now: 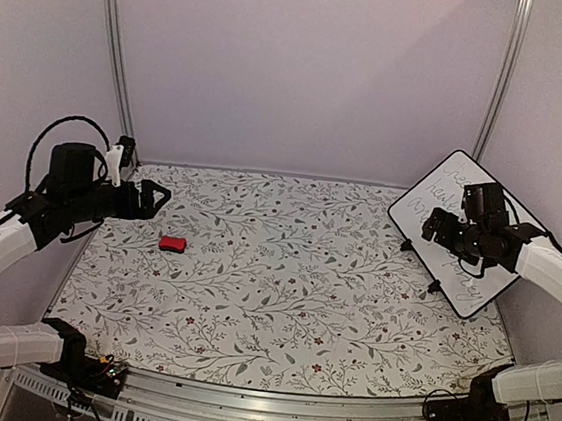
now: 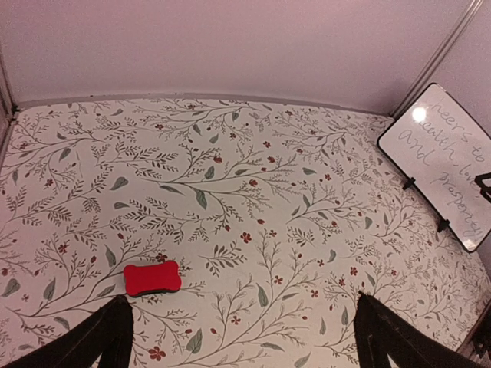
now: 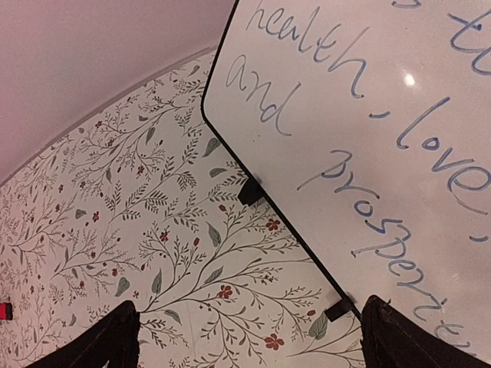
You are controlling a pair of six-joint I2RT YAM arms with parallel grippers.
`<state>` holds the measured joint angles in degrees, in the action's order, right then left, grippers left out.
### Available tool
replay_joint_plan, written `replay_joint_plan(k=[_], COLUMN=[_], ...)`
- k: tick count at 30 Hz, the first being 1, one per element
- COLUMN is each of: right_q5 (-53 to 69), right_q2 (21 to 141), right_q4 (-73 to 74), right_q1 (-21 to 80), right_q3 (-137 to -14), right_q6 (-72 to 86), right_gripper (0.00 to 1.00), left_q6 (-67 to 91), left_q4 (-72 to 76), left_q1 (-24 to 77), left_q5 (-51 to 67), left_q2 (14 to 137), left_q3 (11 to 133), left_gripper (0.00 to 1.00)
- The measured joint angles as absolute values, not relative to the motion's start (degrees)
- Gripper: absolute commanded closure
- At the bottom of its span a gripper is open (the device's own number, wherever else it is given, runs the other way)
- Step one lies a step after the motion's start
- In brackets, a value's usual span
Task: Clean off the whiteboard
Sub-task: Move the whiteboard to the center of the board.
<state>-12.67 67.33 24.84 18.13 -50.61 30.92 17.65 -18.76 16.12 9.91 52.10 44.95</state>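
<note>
Rightward, the whiteboard (image 1: 434, 191) stands on a floral tabletop (image 1: 283, 291) amid pale walls (image 1: 307, 62).

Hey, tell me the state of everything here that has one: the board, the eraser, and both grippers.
whiteboard: standing tilted on its black feet, handwriting across it, nothing erased.
red eraser: lying flat on the table, apart from both grippers.
left gripper: open, empty, above the table near the red eraser.
right gripper: open, empty, close in front of the whiteboard.
</note>
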Motion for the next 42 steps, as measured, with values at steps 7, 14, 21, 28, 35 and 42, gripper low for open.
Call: replay_joint_plan(k=[7,14,21,28,35,42], right_q5=[-17.72,-23.64,-27.18,-31.44,-34.35,-35.66], right_q2=[76.20,88.79,99.13,107.96,112.86,116.38], right_q4=[20.36,18.55,18.55,20.18,22.70,24.53], right_q1=[19.90,23.05,23.68,24.82,25.54,25.52], right_q3=[-52.86,-59.42,-65.82,-72.99,-75.92,-78.30], right_q6=[35.94,40.62,45.52,49.65,53.19,54.70], right_gripper=[0.05,0.09,0.16,0.24,0.33,0.34], left_q6=[17.65,17.63,17.65,17.63,17.63,17.65], left_q4=[-18.76,-18.85,-18.87,-18.87,-18.87,-18.87], left_q1=[16.12,16.12,16.12,16.25,16.38,16.51], left_q5=[9.91,9.87,9.89,9.93,9.96,10.09], left_q2=[52.14,52.36,52.07,52.05,52.07,52.07], left_q3=[44.95,44.95,44.95,44.95,44.95,44.95], left_gripper=[0.00,0.00,0.00,0.00,0.00,0.00])
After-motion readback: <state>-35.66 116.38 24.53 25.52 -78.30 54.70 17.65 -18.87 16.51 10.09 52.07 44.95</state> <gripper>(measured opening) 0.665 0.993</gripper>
